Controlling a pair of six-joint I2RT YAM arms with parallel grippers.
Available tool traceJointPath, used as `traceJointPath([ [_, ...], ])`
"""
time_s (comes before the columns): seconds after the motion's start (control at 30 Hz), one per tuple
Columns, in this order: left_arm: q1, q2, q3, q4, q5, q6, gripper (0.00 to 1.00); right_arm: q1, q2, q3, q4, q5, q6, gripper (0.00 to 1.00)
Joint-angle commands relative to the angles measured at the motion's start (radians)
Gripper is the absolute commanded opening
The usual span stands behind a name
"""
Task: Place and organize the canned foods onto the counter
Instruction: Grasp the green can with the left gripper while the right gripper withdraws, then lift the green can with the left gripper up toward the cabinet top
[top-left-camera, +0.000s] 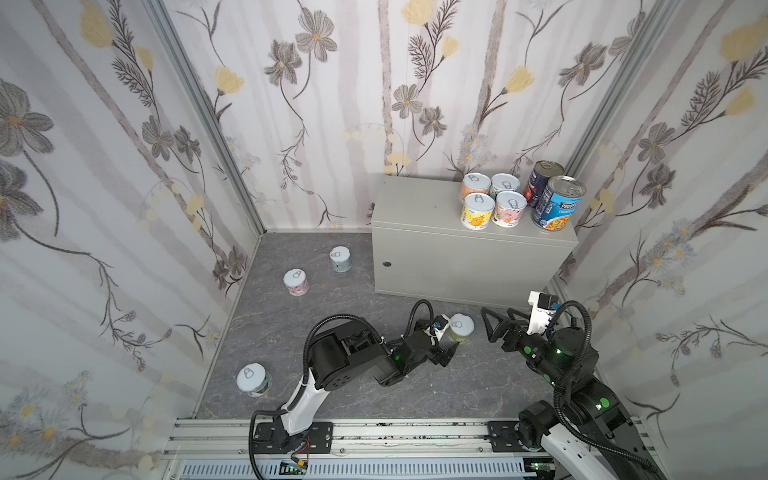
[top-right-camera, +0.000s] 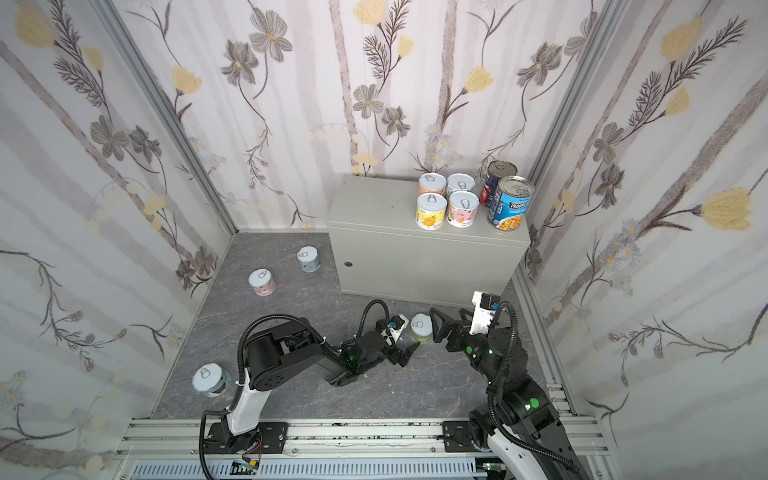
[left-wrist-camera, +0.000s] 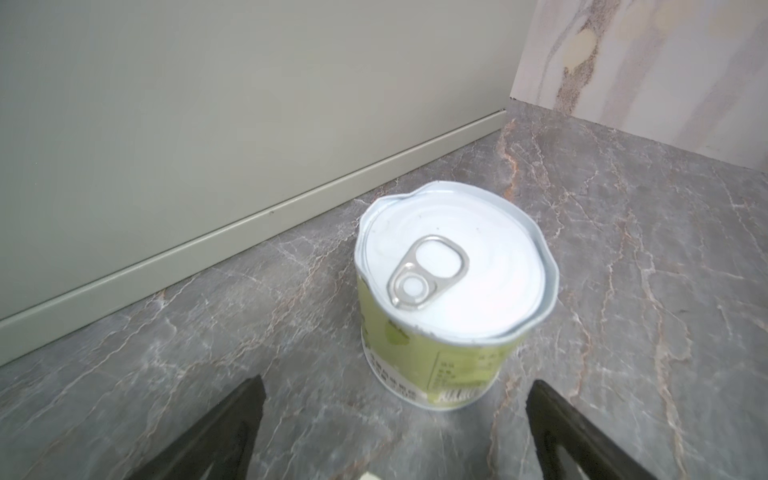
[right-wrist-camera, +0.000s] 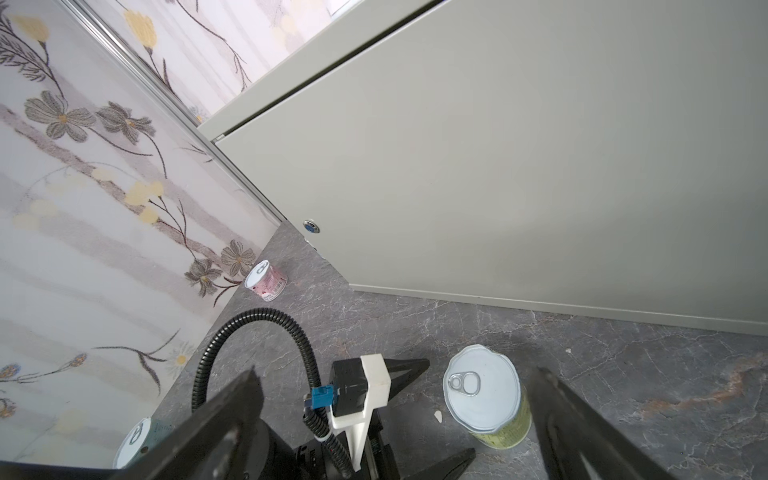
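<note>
Left gripper (left-wrist-camera: 397, 390) and right gripper (top-left-camera: 498, 326) both gape empty, at 8 and 3 o'clock of the green can (left-wrist-camera: 453, 291), which stands upright on the floor at 6 o'clock of the counter (top-left-camera: 415, 208). If both reach for it their fingers could clash, or one could catch its dented rim and topple it.

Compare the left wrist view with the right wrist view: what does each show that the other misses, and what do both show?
Only the left wrist view: a close-up of the green can's bent rim, and the wall beyond the cabinet's end away from its lock. Only the right wrist view: the pink can, the teal can, the lock, the left arm's cable and the open right gripper. Both: the green can upright on the floor before the cabinet, with the open left gripper by it.
</note>
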Motion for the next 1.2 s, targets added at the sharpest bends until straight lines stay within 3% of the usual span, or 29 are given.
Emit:
traceJointPath([
  [0.0,0.002,0.042,0.046,0.072,0.024,0.012,1.00,0.000,-0.008,0.013,-0.004,-0.006,-0.037,1.00],
  [0.9,0.014,0.265,0.329,0.078,0.077,-0.002,0.96,-0.001,-0.024,0.019,-0.030,0.007,-0.069,1.00],
  [1.17,0.015,0.262,0.337,0.077,0.074,-0.022,0.77,-0.001,-0.026,0.011,-0.027,0.025,-0.072,1.00],
])
